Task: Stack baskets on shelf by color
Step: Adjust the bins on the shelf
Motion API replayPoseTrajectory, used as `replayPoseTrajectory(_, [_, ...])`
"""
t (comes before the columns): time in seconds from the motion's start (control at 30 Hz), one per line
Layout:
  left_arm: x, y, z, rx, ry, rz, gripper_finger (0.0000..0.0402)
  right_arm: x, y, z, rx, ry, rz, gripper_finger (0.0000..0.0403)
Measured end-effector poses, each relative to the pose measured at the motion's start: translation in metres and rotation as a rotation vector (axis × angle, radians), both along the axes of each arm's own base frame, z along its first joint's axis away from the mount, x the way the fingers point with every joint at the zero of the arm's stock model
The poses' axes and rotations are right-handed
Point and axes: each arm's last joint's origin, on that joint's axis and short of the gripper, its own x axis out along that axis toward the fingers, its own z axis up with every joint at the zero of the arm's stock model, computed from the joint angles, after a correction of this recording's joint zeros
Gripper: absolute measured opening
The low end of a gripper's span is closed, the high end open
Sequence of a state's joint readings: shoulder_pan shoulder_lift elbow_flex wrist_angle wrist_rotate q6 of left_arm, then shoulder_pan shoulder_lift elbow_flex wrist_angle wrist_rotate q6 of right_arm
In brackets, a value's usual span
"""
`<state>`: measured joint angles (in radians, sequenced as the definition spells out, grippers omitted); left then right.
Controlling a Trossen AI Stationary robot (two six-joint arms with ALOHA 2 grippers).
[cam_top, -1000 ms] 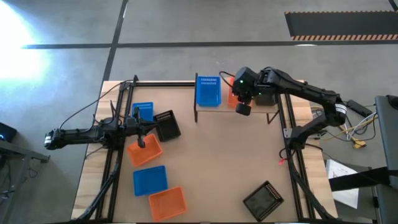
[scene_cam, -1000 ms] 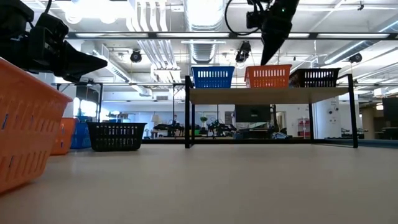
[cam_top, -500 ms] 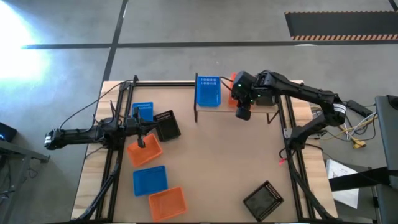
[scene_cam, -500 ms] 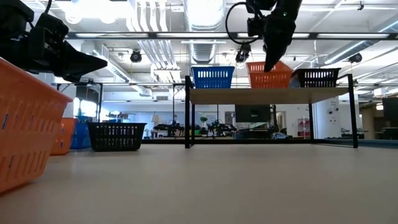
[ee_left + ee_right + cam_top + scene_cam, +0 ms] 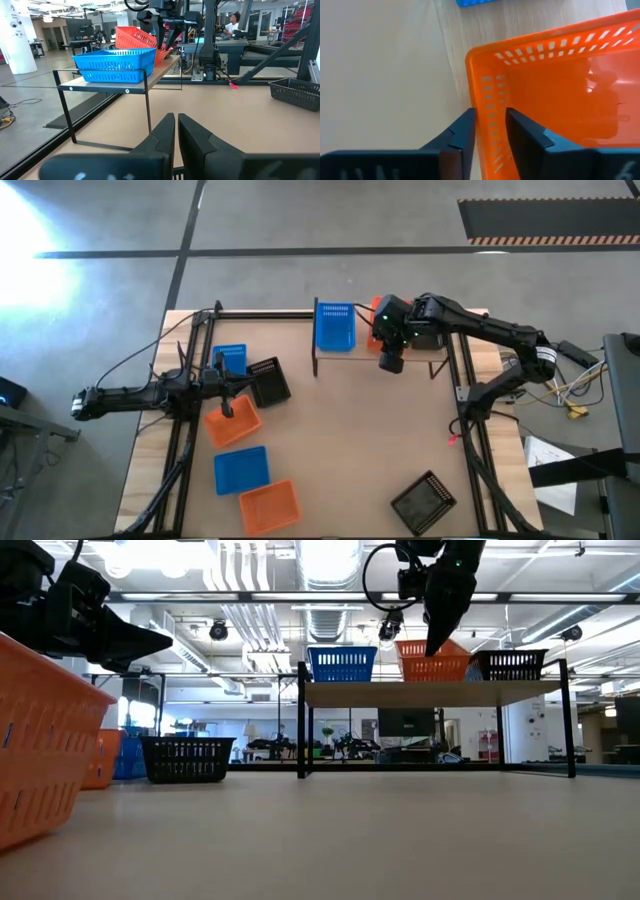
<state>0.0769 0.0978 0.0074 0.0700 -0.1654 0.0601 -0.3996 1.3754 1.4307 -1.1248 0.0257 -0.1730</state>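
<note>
At the counter's [image 5: 350,440] far edge stands the shelf [image 5: 430,693], a workshop hall behind it. Right gripper [image 5: 489,131] reaches down over the shelf's middle, fingers parted around the wall of an orange basket [image 5: 555,85], which is tilted up beside the blue basket [image 5: 334,326]. Left gripper [image 5: 176,131], fingers nearly together and holding nothing, hovers by the left edge.

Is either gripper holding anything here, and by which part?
The right gripper does not grip the orange basket on the shelf yet, its open fingers astride the side wall; the left gripper holds nothing.
</note>
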Motion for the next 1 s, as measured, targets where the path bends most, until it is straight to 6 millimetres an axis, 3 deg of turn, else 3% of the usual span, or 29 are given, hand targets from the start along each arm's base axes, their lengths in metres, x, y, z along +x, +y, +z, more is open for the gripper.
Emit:
replayPoseTrajectory(0.2, [0.000, 0.000, 0.000, 0.000, 0.000, 0.000, 0.0006, 0.000, 0.000, 0.000, -0.002, 0.001, 0.001, 0.0150])
replayPoseTrajectory(0.33, [0.000, 0.000, 0.000, 0.000, 0.000, 0.000, 0.0006, 0.000, 0.000, 0.000, -0.013, 0.005, -0.010, 0.0154])
replayPoseTrajectory(0.47, [0.000, 0.000, 0.000, 0.000, 0.000, 0.000, 0.0006, -0.001, -0.001, -0.002, -0.032, 0.022, -0.003, 0.0124])
replayPoseTrajectory(0.73, [0.000, 0.000, 0.000, 0.000, 0.000, 0.000, 0.0006, 0.002, 0.005, -0.008, -0.039, 0.036, 0.068, 0.0020])
replayPoseTrajectory(1.0, [0.000, 0.000, 0.000, 0.000, 0.000, 0.000, 0.0006, 0.010, 0.016, -0.007, -0.078, 0.010, 0.177, 0.0010])
